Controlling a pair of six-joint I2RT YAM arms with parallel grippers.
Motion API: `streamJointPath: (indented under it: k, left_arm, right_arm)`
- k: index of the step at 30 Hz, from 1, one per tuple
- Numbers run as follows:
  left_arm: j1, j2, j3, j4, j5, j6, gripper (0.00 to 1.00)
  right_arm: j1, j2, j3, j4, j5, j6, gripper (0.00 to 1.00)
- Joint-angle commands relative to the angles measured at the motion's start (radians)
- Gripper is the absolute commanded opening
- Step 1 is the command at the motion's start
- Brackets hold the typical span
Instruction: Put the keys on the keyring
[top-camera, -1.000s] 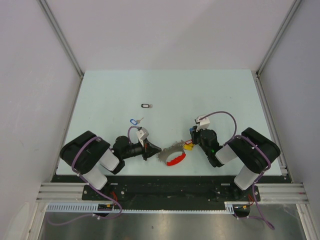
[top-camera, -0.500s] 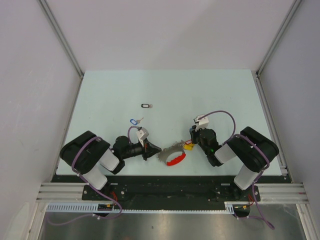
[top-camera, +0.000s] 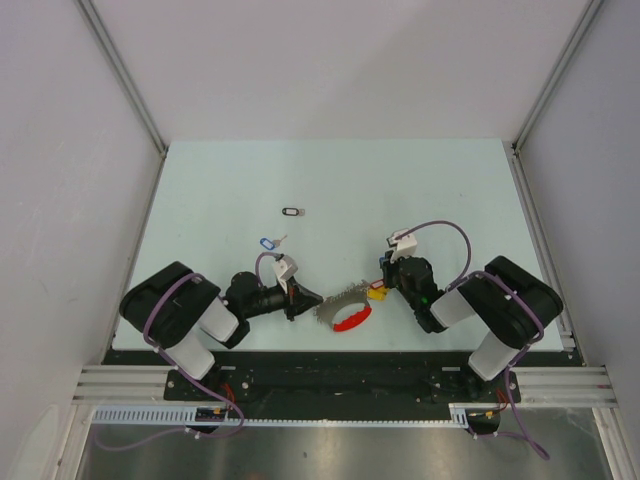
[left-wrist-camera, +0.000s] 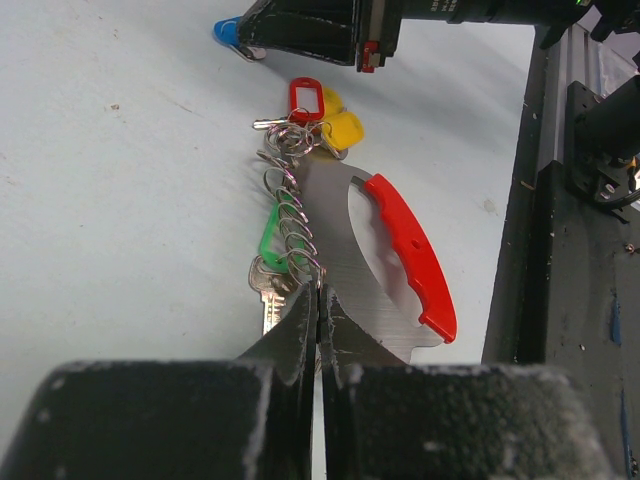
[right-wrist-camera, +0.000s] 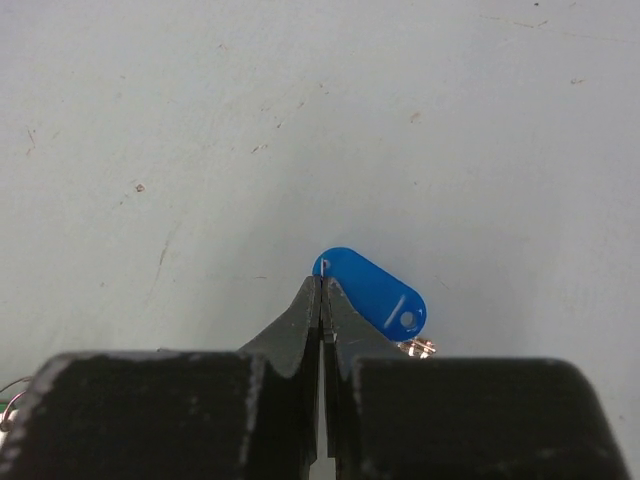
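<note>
Blue oblong plastic tag on a small silver key (right-wrist-camera: 370, 293) lies on the pale table (right-wrist-camera: 200, 120), just right of the thin metal keyring. My right claw (right-wrist-camera: 322, 285) stands pressed together against the tag's end. My left claw (left-wrist-camera: 320, 295), also pressed together, meets the ring's left end. Pickup looks to be in hand; next the tag needs lifting towards the ring. Whether either claw actually nips anything is hidden by my fingertips.
</note>
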Motion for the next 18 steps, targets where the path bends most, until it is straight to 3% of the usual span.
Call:
streamJointPath:
  k: [1,10,12,18]
  left_arm:
    - [0.008,-0.012,0.015,0.412,0.011,-0.003,0.0]
    - [0.008,-0.02,0.013,0.412,0.02,0.002,0.0]
    - [0.008,-0.028,0.01,0.412,0.022,0.005,0.0]
    - [0.008,-0.046,0.007,0.41,0.023,0.005,0.0]
  right_arm:
    - [0.009,-0.126,0.013,-0.088,-0.014,-0.029,0.0]
    - [-0.033,-0.365,0.176,-0.66,-0.227,-0.064,0.0]
    - [-0.05,-0.41,0.202,-0.766,-0.347,-0.064,0.0]
    - [-0.091,-0.386,0.426,-1.22,-0.421,-0.012,0.0]
